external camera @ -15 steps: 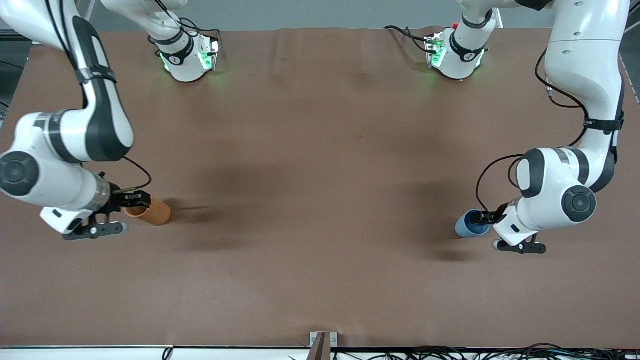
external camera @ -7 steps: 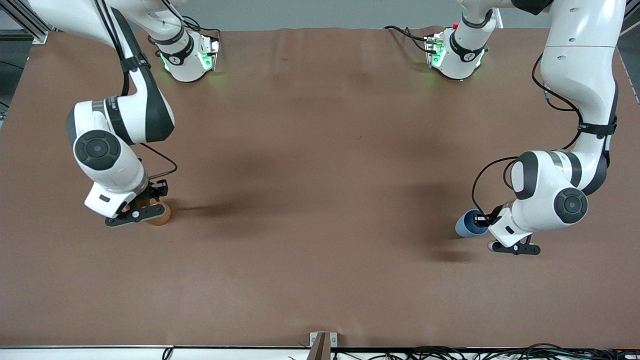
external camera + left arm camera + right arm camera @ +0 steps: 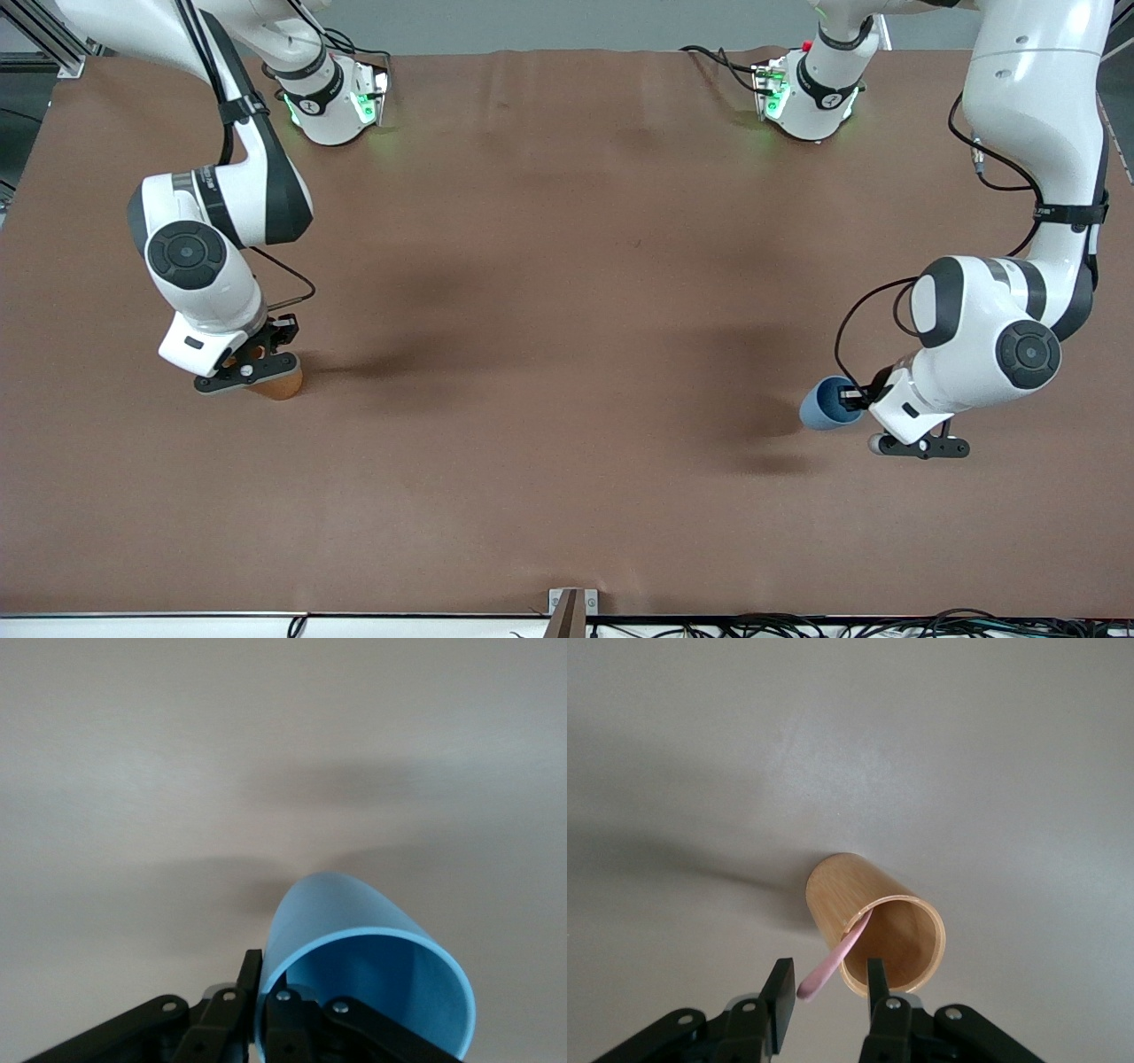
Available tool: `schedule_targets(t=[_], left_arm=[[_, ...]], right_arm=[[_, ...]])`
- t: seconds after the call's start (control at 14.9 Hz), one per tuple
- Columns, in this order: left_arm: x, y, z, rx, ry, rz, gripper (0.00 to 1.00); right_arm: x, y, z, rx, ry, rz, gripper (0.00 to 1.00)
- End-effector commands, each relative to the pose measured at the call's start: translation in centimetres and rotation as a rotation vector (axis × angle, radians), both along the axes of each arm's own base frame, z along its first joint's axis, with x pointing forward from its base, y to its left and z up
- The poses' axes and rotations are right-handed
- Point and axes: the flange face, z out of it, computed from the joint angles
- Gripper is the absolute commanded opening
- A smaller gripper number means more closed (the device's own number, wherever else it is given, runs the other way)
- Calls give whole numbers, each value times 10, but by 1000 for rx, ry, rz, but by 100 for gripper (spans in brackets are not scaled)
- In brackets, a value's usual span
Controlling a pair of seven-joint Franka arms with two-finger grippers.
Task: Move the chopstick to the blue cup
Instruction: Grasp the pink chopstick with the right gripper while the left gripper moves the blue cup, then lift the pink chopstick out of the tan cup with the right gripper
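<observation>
The blue cup (image 3: 822, 404) is at the left arm's end of the table. My left gripper (image 3: 852, 397) is shut on its rim, one finger inside and one outside the wall, and the cup (image 3: 354, 943) is tilted; the grip shows in the left wrist view (image 3: 264, 997). My right gripper (image 3: 255, 356) hangs over the orange-brown cup (image 3: 279, 384) at the right arm's end. In the right wrist view a pale pink chopstick (image 3: 833, 962) leans out of that cup (image 3: 873, 904), and its upper end lies between the open fingers of my right gripper (image 3: 828, 992), untouched.
The brown table cover (image 3: 567, 354) spreads between the two cups. The two arm bases (image 3: 328, 102) (image 3: 811, 93) stand at the table's edge farthest from the front camera. A small bracket (image 3: 571, 607) sits at the nearest edge.
My right arm has come a little lower over the orange-brown cup and turned. My left gripper has shifted the blue cup slightly toward the front camera and tilted it.
</observation>
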Motion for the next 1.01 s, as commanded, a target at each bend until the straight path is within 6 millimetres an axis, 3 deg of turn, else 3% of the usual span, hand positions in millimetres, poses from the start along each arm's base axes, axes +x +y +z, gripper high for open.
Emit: schedule_targets(t=[0.0, 0.13, 0.4, 0.67, 0.94], left_arm=[[-11, -59, 31, 3, 27, 86, 0], [-24, -118, 47, 20, 14, 128, 0], [-64, -216, 54, 20, 20, 226, 0], [-103, -307, 33, 28, 44, 255, 0], [-128, -360, 1, 12, 58, 288, 0]], right_arm=[[-8, 0, 5, -15, -24, -8, 32], [-8, 0, 5, -19, -25, -6, 29], [-5, -2, 9, -33, -42, 7, 18], [-2, -8, 14, -33, -50, -5, 8], [0, -12, 18, -34, -55, -15, 4]])
